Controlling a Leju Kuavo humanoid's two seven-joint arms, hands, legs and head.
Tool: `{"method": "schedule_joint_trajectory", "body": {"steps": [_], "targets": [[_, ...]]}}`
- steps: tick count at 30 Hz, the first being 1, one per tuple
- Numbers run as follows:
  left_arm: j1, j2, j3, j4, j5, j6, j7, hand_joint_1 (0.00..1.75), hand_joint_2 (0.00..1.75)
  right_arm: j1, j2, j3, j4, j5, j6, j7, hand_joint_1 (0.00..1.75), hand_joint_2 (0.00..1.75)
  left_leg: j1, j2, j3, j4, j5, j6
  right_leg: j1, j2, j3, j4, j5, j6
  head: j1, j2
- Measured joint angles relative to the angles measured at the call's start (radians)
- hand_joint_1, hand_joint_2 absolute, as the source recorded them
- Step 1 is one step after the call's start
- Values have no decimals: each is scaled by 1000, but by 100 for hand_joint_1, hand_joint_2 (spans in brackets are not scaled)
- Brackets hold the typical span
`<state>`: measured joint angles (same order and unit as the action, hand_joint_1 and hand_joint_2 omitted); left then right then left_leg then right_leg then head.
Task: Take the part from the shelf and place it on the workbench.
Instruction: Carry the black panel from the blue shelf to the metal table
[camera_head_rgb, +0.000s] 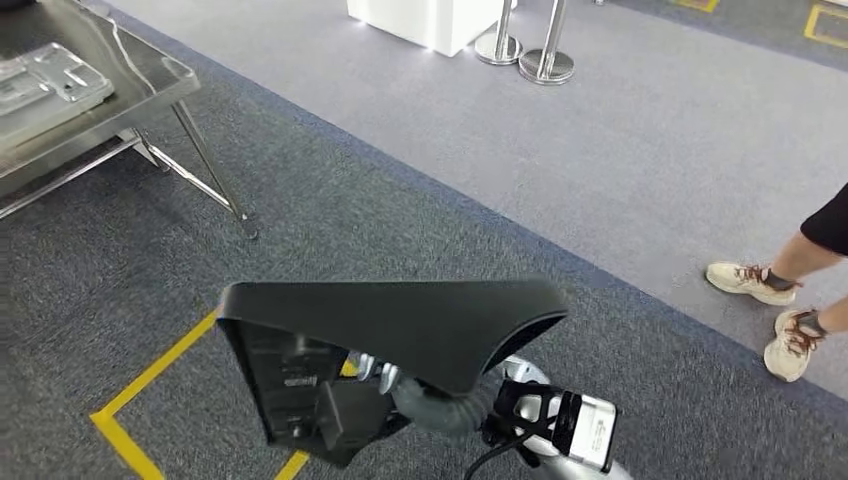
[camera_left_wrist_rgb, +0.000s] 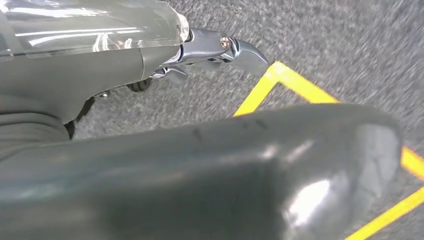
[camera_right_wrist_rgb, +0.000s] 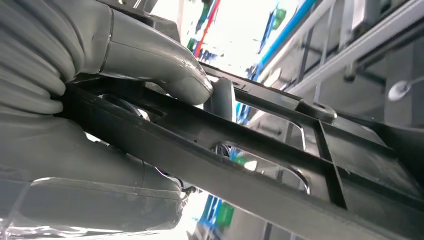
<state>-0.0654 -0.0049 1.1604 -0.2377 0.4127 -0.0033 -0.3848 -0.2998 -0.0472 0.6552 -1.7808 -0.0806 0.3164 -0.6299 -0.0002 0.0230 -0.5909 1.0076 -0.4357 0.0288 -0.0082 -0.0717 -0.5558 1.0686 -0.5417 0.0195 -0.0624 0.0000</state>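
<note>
Black plastic part (camera_head_rgb: 400, 325) clamped between thumb and fingers (camera_right_wrist_rgb: 220, 97) of right hand (camera_right_wrist_rgb: 100, 100), left hand (camera_left_wrist_rgb: 165, 55) state unclear, above grey carpet (camera_head_rgb: 450, 230).

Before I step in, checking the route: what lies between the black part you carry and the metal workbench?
Head view: bare grey carpet and a yellow floor line lie between the black part and the workbench.

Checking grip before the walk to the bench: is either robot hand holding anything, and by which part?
The right robot hand grips the black plastic part by a rib on its underside. The left robot hand holds nothing visible.
</note>
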Motion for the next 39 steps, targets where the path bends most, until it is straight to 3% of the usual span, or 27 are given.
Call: {"method": "schedule_joint_trajectory", "body": {"steps": [1, 3, 4, 5, 7, 8, 9, 11, 13, 15, 17, 19, 20, 21, 22, 24, 26, 28, 29, 31, 32, 34, 35, 36, 37, 39], "targets": [[-3, 0, 0, 0, 0, -1, 0, 0, 0, -6, 9, 6, 10, 3, 3, 1, 175, 175, 1, -12, 1, -1, 2, 4, -3, 32, -28, 60, -32, 1, 0, 0], [-9, 0, 0, 0, -1, -3, -1, 0, 0, -18, 21, 19, 33, 8, 11, 5, 175, 175, 2, -37, -1, 0, 3, 7, -3, 62, -97, 194, -87, 1, 0, 0], [-10, 0, 0, 0, -1, -3, -2, 0, 0, -23, 27, 26, 43, 10, 14, 9, 175, 175, 1, -52, -1, 1, 3, 7, -4, 66, -121, 233, -91, 0, 0, 0], [-10, 0, 0, 0, -1, -4, -2, 0, 0, -30, 34, 33, 52, 11, 17, 13, 175, 175, 1, -66, -1, 3, 3, 7, -4, 68, -126, 232, -74, -1, 0, 0], [-10, -1, 0, 0, -1, -4, -3, 0, 0, -48, 46, 45, 65, 9, 23, 21, 175, 175, 2, -95, 0, 8, 0, 3, -5, 87, -88, 127, 4, -6, 0, 0], [-11, -2, 0, 0, -1, -4, -2, 0, 0, -58, 52, 50, 70, 8, 26, 24, 175, 175, 1, -108, -2, 12, -1, 0, -6, 116, -60, 59, 37, -10, 0, 0], [-12, -3, 0, 0, -1, -5, -1, 0, 0, -66, 56, 54, 74, 6, 29, 27, 175, 175, 2, -121, -5, 15, -2, -4, -8, 141, -40, 6, 59, -11, 0, 0], [-13, -6, 0, 0, -1, -5, 0, 0, 0, -78, 63, 59, 82, 3, 31, 32, 175, 175, 7, -144, -13, 17, 0, -18, -5, 166, -25, -36, 66, -15, 0, 0], [-11, -6, 0, 0, -2, -5, 1, 0, 0, -87, 70, 65, 89, 0, 33, 34, 175, 175, 12, -156, -18, 14, 2, -31, -4, 142, -19, -46, 71, -24, 0, 0], [-10, -7, 0, 0, -1, -5, 3, 0, 0, -97, 79, 73, 94, -5, 35, 34, 175, 175, 10, -110, -35, 48, -20, -42, -8, 115, -9, -61, 75, -37, 0, 0], [-16, -7, 0, 0, -1, -5, 5, 0, 0, -102, 86, 77, 98, -12, 39, 35, 175, 175, 11, -51, -87, 157, -78, -53, -6, 84, -2, -67, 74, -44, 0, 0], [-19, -8, 0, 0, -1, -5, 6, 0, 0, -103, 87, 79, 103, -18, 45, 36, 175, 175, 16, -37, -144, 269, -120, -62, -4, 51, -1, -67, 71, -45, 0, 0], [-18, -8, 0, 0, -1, -5, 7, 0, 0, -104, 87, 81, 106, -22, 47, 37, 175, 175, 19, -33, -151, 282, -115, -66, -4, 36, 0, -67, 68, -45, 0, 0], [-16, -8, 0, 0, -1, -6, 7, 0, 0, -105, 88, 84, 109, -26, 49, 37, 175, 175, 21, -27, -135, 252, -91, -69, -4, 23, 2, -67, 66, -43, 0, 0], [-15, -7, 0, 0, 0, -6, 7, 0, 0, -107, 89, 86, 110, -30, 50, 37, 175, 175, 23, -14, -100, 186, -55, -69, -4, 11, 6, -66, 62, -40, 0, 0], [-16, -7, 0, 0, 0, -6, 8, 0, 0, -112, 91, 87, 113, -35, 50, 37, 175, 175, 18, 25, -30, 53, -7, -60, -1, -10, 14, -64, 54, -30, 0, 0], [-18, -7, 0, 0, 0, -7, 8, 0, 0, -118, 93, 89, 113, -37, 49, 38, 175, 175, 10, 38, -8, 8, -2, -42, 5, -26, 19, -64, 48, -20, 0, 0], [-15, -7, 0, 0, 0, -7, 8, 0, 0, -123, 95, 93, 114, -38, 50, 39, 175, 175, 10, 16, -9, 7, -2, -27, 5, -41, 24, -64, 42, -8, 0, 0], [-14, -7, 0, 0, 0, -6, 8, 0, 0, -125, 96, 94, 114, -38, 50, 39, 175, 175, 12, 5, -7, 4, -1, -21, 3, -33, 25, -55, 34, -2, 0, 0], [-16, -7, 0, 0, 0, -6, 8, 0, 0, -129, 97, 95, 115, -39, 50, 39, 175, 175, 15, -15, -2, -2, 2, -9, -3, 12, -1, 14, -11, 6, 0, 0], [-17, -7, 0, 0, -1, -6, 8, 0, 0, -130, 97, 96, 116, -39, 50, 39, 175, 175, 14, -25, -2, -2, 3, -6, -5, 41, -32, 80, -43, 7, 0, 0], [-20, -7, 0, 0, -1, -7, 9, 0, 0, -128, 95, 96, 119, -40, 50, 40, 175, 175, 13, -49, -3, 0, 3, -2, -5, 65, -102, 207, -87, 9, 0, 0], [-20, -7, 0, 0, -1, -7, 9, 0, 0, -128, 94, 97, 121, -41, 50, 40, 175, 175, 12, -63, -3, 1, 2, -2, -5, 68, -121, 231, -81, 8, 0, 0], [-20, -7, 1, 0, -1, -7, 8, 0, 0, -128, 94, 97, 122, -42, 50, 40, 175, 175, 11, -78, -3, 3, 2, -2, -5, 71, -121, 214, -55, 6, 0, 0], [-20, -7, 1, 0, -1, -7, 7, 0, 0, -129, 94, 97, 123, -43, 50, 41, 175, 175, 11, -93, -2, 6, 0, -4, -5, 78, -103, 159, -13, 2, 0, 0], [-21, -8, 4, 0, -1, -8, 5, 0, 0, -132, 94, 98, 123, -47, 49, 43, 175, 175, 11, -120, -5, 12, -2, -9, -7, 122, -51, 24, 54, -6, 0, 0]]}}
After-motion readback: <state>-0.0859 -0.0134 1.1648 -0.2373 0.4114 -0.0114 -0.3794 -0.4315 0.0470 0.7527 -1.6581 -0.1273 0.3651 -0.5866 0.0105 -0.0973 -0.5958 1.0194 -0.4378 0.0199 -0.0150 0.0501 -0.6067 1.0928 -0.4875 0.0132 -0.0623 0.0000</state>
